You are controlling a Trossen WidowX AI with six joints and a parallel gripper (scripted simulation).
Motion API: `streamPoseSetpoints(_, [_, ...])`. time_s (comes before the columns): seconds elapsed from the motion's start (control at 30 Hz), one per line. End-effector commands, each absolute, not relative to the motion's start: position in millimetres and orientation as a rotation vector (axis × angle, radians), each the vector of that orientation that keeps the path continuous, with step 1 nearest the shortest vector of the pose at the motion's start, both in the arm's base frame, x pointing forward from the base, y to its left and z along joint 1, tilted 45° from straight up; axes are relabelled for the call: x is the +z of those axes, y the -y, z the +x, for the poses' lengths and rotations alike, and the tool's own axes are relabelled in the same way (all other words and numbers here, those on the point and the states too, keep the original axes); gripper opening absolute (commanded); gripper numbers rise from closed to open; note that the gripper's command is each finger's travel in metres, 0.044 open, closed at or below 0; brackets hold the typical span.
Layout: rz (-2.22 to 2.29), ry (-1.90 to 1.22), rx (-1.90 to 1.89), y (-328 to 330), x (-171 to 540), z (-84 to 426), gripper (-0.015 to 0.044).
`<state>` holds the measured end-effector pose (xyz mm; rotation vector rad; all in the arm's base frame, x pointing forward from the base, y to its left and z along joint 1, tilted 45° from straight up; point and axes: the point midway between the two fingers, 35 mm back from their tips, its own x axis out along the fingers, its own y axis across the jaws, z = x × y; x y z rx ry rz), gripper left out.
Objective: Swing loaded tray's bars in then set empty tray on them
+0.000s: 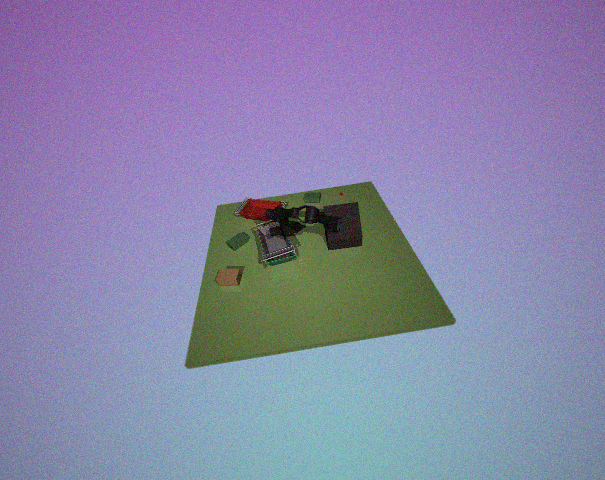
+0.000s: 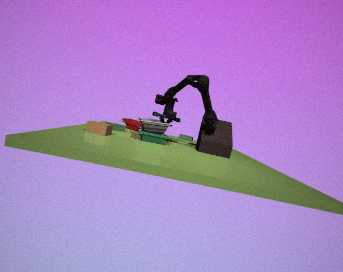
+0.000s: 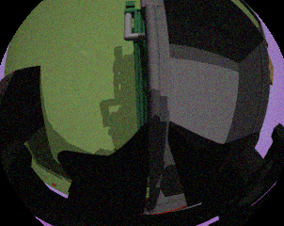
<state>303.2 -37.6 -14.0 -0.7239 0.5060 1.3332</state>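
Note:
A grey empty tray (image 1: 277,246) (image 2: 153,126) (image 3: 203,89) sits roughly level right above the green loaded tray (image 1: 281,260) (image 2: 153,138) (image 3: 141,85). Whether it touches what is beneath cannot be told. My gripper (image 2: 165,120) (image 3: 157,126) is shut on the grey tray's side wall. A pale wire bar (image 3: 128,25) sticks out beside the green tray and runs in under the grey tray. The other bar cannot be made out clearly. The load is mostly hidden under the grey tray.
A red tray (image 1: 261,209) (image 2: 132,124) stands close behind. A brown block (image 1: 229,277) (image 2: 98,128) and a dark green block (image 1: 237,240) lie farther out. Another green block (image 1: 311,197) (image 2: 185,137) is near the dark base box (image 1: 343,227) (image 2: 215,143).

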Motion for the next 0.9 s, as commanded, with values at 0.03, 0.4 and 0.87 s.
streamPoseSetpoints(0.03, [-0.706, -0.525, 1.368, 29.0, -19.4, 296.9, 0.0000])
streamPoseSetpoints(0.4, [-0.706, -0.525, 1.368, 29.0, -19.4, 296.9, 0.0000])
streamPoseSetpoints(0.87, [-0.706, -0.525, 1.368, 29.0, -19.4, 296.9, 0.0191])
